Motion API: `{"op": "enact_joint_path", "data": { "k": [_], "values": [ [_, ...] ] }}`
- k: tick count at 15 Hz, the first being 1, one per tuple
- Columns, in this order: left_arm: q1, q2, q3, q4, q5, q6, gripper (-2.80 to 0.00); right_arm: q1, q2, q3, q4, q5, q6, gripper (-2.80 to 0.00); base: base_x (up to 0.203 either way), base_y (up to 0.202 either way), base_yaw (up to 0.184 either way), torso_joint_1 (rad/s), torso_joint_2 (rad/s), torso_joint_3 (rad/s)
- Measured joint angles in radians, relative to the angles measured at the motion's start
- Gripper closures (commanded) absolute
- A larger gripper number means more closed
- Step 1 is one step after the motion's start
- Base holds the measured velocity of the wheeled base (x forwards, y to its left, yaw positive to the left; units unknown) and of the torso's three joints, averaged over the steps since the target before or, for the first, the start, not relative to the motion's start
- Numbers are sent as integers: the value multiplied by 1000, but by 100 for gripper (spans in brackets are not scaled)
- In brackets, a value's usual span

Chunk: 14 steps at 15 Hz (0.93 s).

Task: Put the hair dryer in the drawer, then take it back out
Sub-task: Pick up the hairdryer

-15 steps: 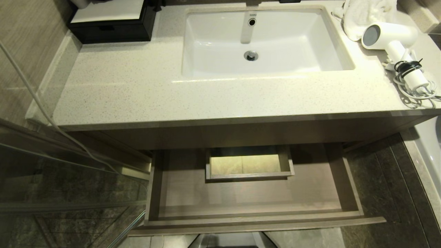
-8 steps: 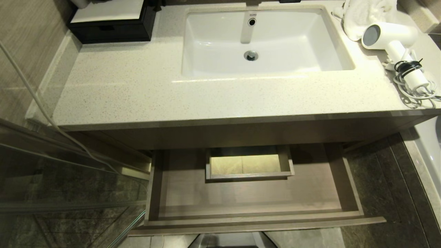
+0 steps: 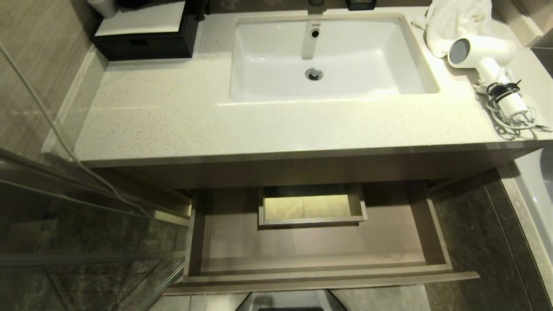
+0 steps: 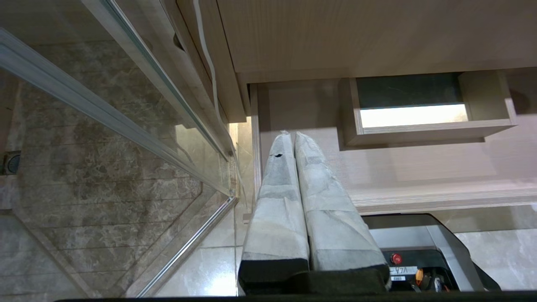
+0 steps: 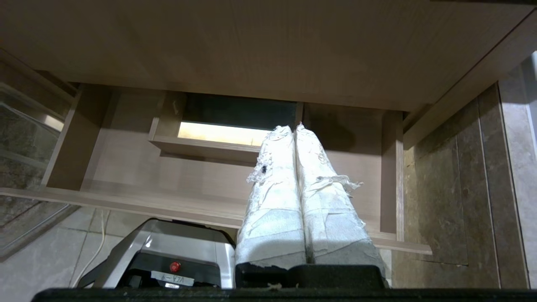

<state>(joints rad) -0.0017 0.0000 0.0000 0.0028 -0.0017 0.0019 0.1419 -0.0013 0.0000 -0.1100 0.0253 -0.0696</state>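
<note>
Head view gives you the room first: a speckled beige stone countertop (image 3: 173, 125) with a white rectangular undermount sink (image 3: 345, 56) sunk into it, a black box with a white top (image 3: 142, 34) at about ten o'clock, a glass shower panel (image 3: 77, 242) at eight, and dark marbled floor tiles (image 3: 475, 250) at four.

Below the counter edge, at six o'clock, you see the wide, shallow light-brown wood-grain drawer (image 3: 311, 250) pulled out, its floor bare apart from a boxed rectangular cut-out (image 3: 312, 206) near the back.

At two o'clock the white plastic hair dryer with its short round barrel and grey circular end (image 3: 481, 51) lies on the countertop, handle angled toward four o'clock, its coiled white cord bound by a black tie (image 3: 503, 88). Its barrel seems to touch the crumpled white terry towel (image 3: 453, 21) behind it, though you can't be sure from here.

Neither arm shows from the head. From the wrists, the left gripper (image 4: 292, 134) and the right gripper (image 5: 293, 128) both hang in front of the drawer, padded fingers pressed together, holding nothing.
</note>
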Motion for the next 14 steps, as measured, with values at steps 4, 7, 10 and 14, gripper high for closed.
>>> {"op": "enact_joint_path", "data": {
  "k": [4, 7, 10, 14],
  "values": [
    [0, 0, 0, 0, 0, 1, 0, 1, 0, 0, 1, 0, -1, 0, 0, 0, 0, 102, -208, -95],
    [0, 0, 0, 0, 0, 1, 0, 0, 0, 0, 4, 0, -1, 0, 0, 0, 0, 0, 0, 0],
    [0, 0, 0, 0, 0, 0, 0, 1, 0, 0, 4, 0, -2, 0, 0, 0, 0, 0, 0, 0],
    [0, 0, 0, 0, 0, 0, 0, 1, 0, 0, 3, 0, -2, 0, 0, 0, 0, 0, 0, 0]
  ]
}}
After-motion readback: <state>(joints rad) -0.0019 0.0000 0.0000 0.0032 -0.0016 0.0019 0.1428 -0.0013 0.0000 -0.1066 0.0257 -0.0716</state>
